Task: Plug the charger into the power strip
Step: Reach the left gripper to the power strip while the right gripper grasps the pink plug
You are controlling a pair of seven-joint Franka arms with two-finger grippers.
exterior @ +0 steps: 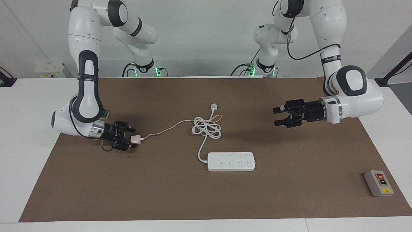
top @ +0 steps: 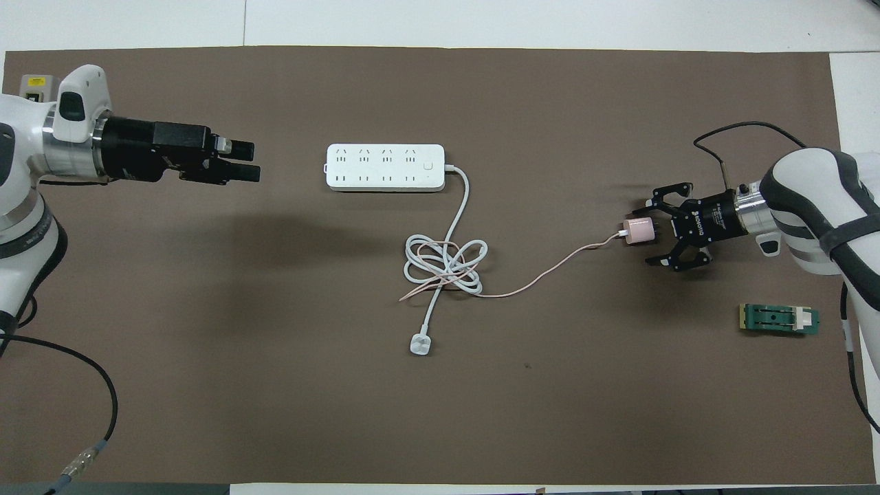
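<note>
Legible text: "ROBOTIQ" on the right gripper.

wall: you see a plain white wall (exterior: 199, 42) past the table | table: white top (exterior: 25, 129) under a brown mat (exterior: 193, 199) covering most of it | light: even, soft shadows on your mat | fixture: dark bracket (exterior: 394, 72) at one table corner

- A grey switch box (exterior: 379, 183) with red and black buttons and a yellow label is sitting at the lower right of the facing view.
- A small green block (top: 779, 319) is lying at the right of the overhead view.
- Brown matting (exterior: 161, 193) is covering the table.
</note>
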